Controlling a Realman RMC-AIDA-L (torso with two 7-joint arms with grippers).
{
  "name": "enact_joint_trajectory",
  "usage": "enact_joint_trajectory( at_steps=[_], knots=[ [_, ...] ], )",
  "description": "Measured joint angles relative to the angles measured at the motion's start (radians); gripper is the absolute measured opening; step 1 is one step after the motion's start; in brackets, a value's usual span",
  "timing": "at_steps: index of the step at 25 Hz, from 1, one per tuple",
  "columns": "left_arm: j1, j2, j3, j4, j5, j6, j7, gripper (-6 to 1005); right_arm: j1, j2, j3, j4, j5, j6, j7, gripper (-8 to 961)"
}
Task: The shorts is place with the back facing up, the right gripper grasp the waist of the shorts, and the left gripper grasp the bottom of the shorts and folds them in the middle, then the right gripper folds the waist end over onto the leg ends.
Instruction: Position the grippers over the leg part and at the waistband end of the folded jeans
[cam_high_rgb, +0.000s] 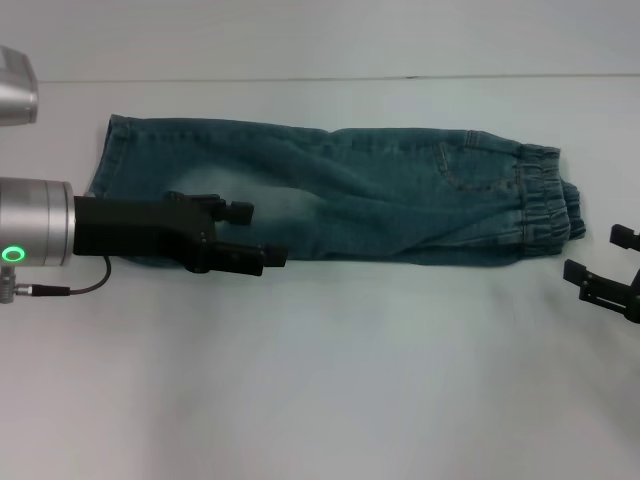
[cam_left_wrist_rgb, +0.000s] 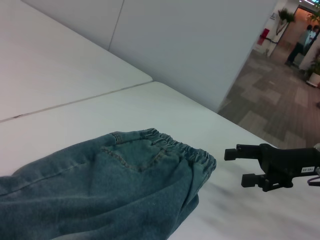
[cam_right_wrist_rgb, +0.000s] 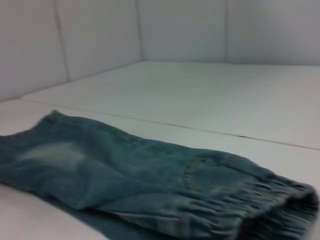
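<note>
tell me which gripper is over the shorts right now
The left gripper, jaws open, on the cuff with the green ring, hangs over the shorts; the right gripper is off the waistband end.

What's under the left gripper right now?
The left gripper, open, hovers over the leg end of the folded shorts, at their near edge by a pale worn patch. The denim directly beneath its body is hidden. The right gripper is moving beyond the waistband.

left gripper (cam_high_rgb: 262, 235) reaches in level with fingers spread; right gripper (cam_high_rgb: 600, 259) is at the far right, fingers apart too.
</note>
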Motion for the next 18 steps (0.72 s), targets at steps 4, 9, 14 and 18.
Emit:
enact_joint_trajectory(
  at_steps=[4,9,14,18],
  knots=[
    [-0.006,0.0,0.001,0.001,0.0,-0.004,-0.004,923,0.014,-0.002,0.016,0.046,0.012,0.056,-0.05,924],
    [-0.01,0.0,0.008,0.0,0.0,-0.01,-0.009,921,0.051,-0.004,0.011,0.082,0.01,0.141,-0.074,925],
    [-0.01,-0.002,0.009,-0.001,0.0,-0.013,-0.011,919,0.084,-0.007,0.007,0.096,0.003,0.18,-0.083,922],
    [-0.007,-0.005,0.01,-0.002,0.0,-0.015,-0.012,917,0.107,-0.009,-0.002,0.1,-0.013,0.201,-0.073,920]
  ],
)
